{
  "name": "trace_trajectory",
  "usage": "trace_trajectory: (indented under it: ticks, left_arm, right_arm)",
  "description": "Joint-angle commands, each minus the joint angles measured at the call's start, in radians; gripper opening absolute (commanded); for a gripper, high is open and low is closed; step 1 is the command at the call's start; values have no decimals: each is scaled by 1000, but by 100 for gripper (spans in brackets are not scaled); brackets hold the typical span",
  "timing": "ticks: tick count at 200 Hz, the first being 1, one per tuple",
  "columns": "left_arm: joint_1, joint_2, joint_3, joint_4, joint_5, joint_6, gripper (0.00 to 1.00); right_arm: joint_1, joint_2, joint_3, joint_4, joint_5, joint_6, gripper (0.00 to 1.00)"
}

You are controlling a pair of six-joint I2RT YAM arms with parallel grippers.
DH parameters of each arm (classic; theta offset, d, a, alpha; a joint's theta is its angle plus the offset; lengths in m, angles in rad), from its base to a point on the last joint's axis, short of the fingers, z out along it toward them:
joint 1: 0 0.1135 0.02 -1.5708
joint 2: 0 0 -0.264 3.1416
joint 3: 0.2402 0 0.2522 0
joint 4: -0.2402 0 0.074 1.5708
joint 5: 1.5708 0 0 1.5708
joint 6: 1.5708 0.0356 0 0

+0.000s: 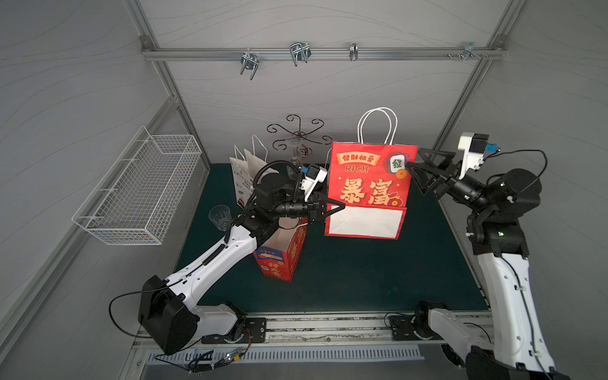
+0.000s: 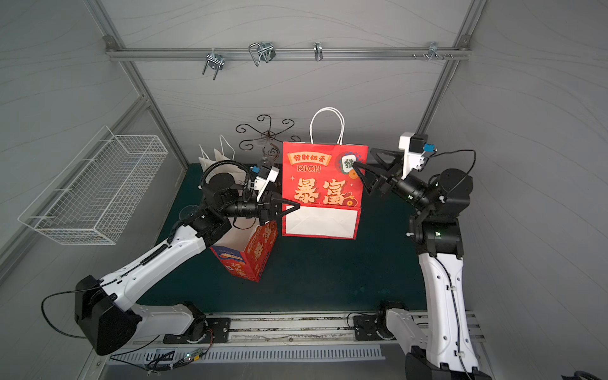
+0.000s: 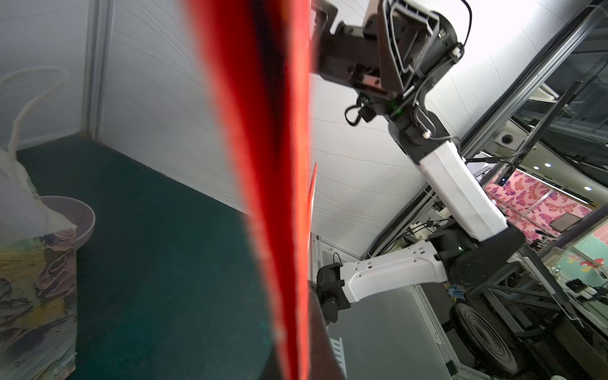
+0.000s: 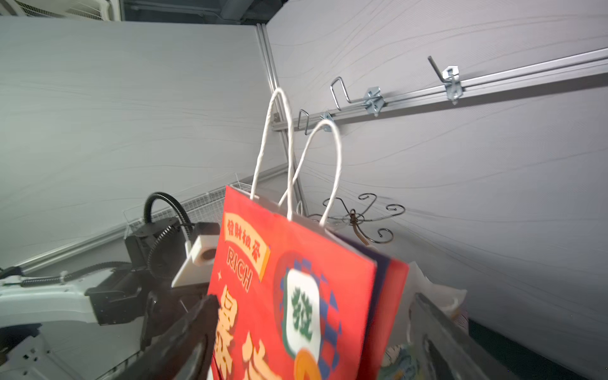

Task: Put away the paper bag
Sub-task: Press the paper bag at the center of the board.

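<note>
While my left gripper (image 1: 340, 206) pinches one side edge of the red paper bag (image 1: 368, 187), my right gripper (image 1: 414, 158) gapes around its top corner; it is held upright just in front of the wire stand (image 1: 299, 135).

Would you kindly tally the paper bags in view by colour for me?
Red: 2 (large red bag, small red bag)
White: 2 (white bag, with a printed picture; white bag, with dark print)
Total: 4
</note>
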Motion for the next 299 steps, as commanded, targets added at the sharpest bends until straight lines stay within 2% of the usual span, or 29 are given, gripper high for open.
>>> trace_trajectory:
  ticks: [1, 28, 65, 101, 135, 178, 230, 260, 284, 299]
  left_arm:
    - [-3, -31, 49, 88, -55, 54, 0]
    - [-5, -31, 62, 133, -83, 48, 0]
    - [-5, -36, 82, 163, -71, 35, 0]
    - [-6, -36, 85, 209, -27, -9, 0]
    - [-17, -19, 82, 253, 17, -84, 0]
    - [-30, -5, 82, 246, 30, -123, 0]
    - [-40, 1, 78, 206, -2, -130, 0]
    - [-41, 1, 65, 168, -30, -125, 0]
    - [-42, 7, 66, 177, -36, -152, 23]
    - [-42, 15, 81, 210, -47, -171, 29]
  right_arm:
    - [1, -96, -51, -278, 44, -186, 93]
    - [5, -172, -111, -423, 56, -242, 94]
    - [3, -207, -194, -463, 70, -255, 96]
    - [3, -123, -163, -462, -100, -214, 96]
    - [5, -83, -156, -230, -267, -41, 90]
    - [32, -38, -143, 0, -309, 85, 65]
    - [43, -15, -146, 106, -311, 118, 30]
    - [44, -22, -151, 138, -311, 133, 0]
    - [44, -33, -148, 103, -313, 110, 0]
    - [44, -39, -142, 32, -324, 62, 0]
